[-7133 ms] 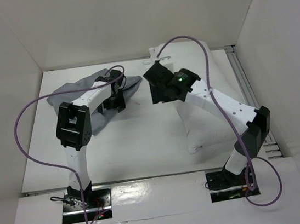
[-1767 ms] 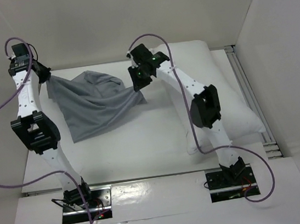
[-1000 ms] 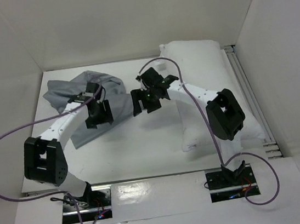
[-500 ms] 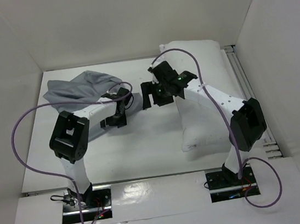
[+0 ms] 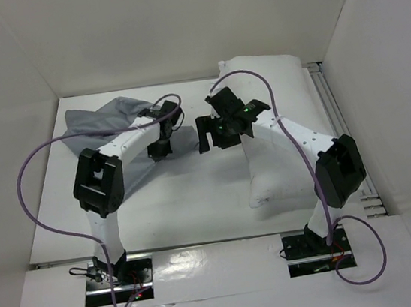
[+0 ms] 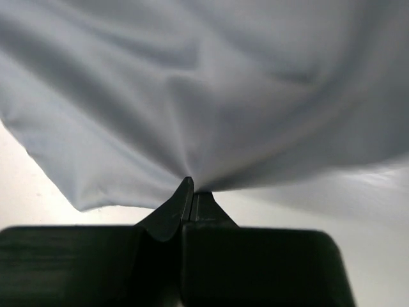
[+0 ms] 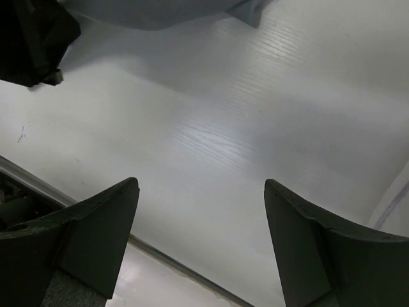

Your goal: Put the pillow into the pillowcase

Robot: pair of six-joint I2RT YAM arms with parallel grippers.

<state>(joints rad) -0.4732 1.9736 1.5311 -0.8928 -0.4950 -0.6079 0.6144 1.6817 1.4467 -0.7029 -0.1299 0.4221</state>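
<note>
The grey pillowcase (image 5: 99,122) lies crumpled at the back left of the table. My left gripper (image 5: 158,150) is at its right edge, and in the left wrist view its jaws (image 6: 192,192) are pressed together on a pinch of the grey fabric (image 6: 223,96), which fans out above them. The white pillow (image 5: 276,171) lies along the right side, partly under my right arm. My right gripper (image 5: 211,139) hovers between pillowcase and pillow, jaws wide apart over bare table (image 7: 211,128) with nothing between them. A corner of the pillowcase (image 7: 160,9) shows at the top of the right wrist view.
White walls close in the table (image 5: 188,193) on the left, back and right. A metal rail (image 5: 332,106) runs along the right edge beside the pillow. Purple cables loop above both arms. My left gripper's black body (image 7: 29,38) shows at the right wrist view's upper left.
My left gripper has closed on the pillowcase's right edge and shifted slightly back. The right gripper has stayed open and moved lower.
</note>
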